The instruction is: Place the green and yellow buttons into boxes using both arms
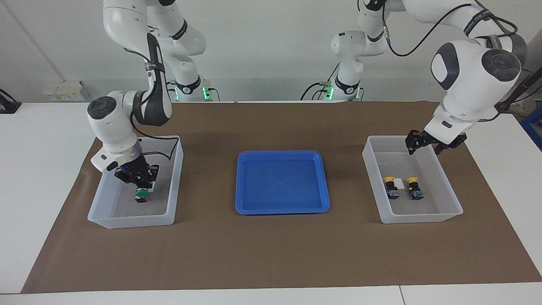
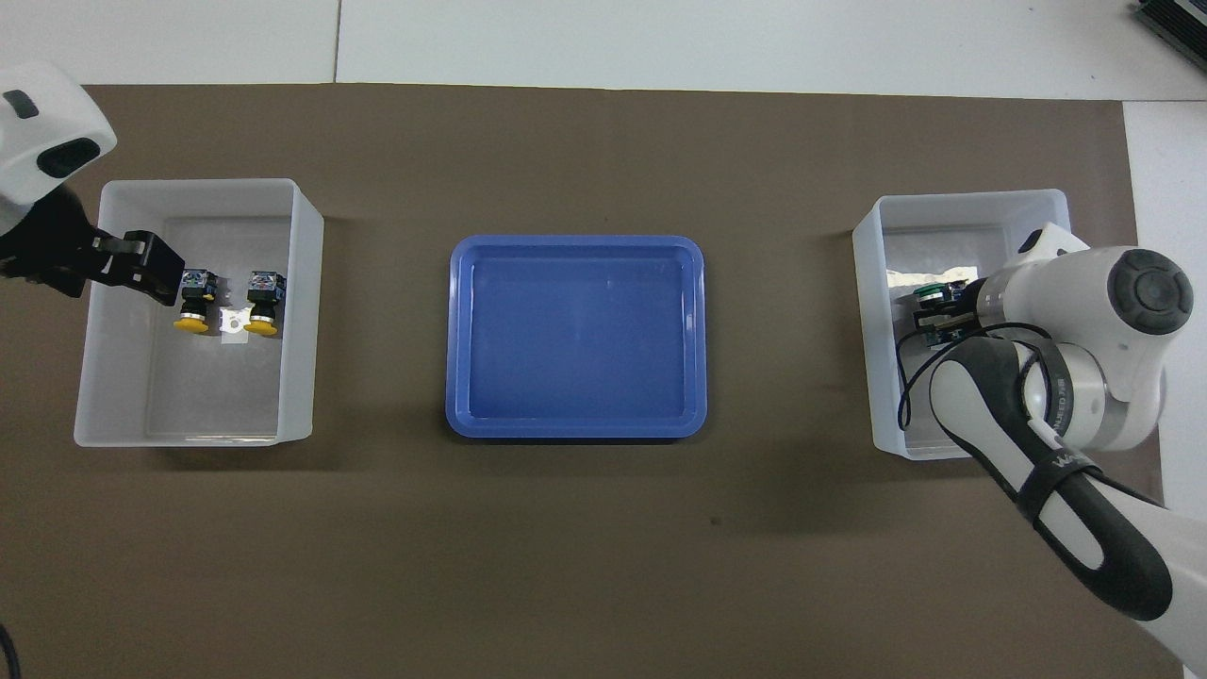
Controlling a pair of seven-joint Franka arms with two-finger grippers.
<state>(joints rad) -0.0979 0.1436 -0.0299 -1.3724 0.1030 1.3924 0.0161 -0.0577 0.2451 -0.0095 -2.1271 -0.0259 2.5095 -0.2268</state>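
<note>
Two yellow buttons (image 1: pixel 390 186) (image 1: pixel 414 187) lie side by side in the box (image 1: pixel 419 218) at the left arm's end; they also show in the overhead view (image 2: pixel 191 304) (image 2: pixel 262 306). My left gripper (image 1: pixel 425 146) is open and empty, raised over that box. My right gripper (image 1: pixel 142 188) is down inside the other box (image 1: pixel 131 220), letting go of a green button (image 1: pixel 141 195), cap pointing away from the robots (image 2: pixel 932 292). A second green button is hidden.
A shallow blue tray (image 1: pixel 281 209) sits mid-table between the two boxes on a brown mat (image 1: pixel 271 254); it holds nothing (image 2: pixel 575 243). White table shows around the mat.
</note>
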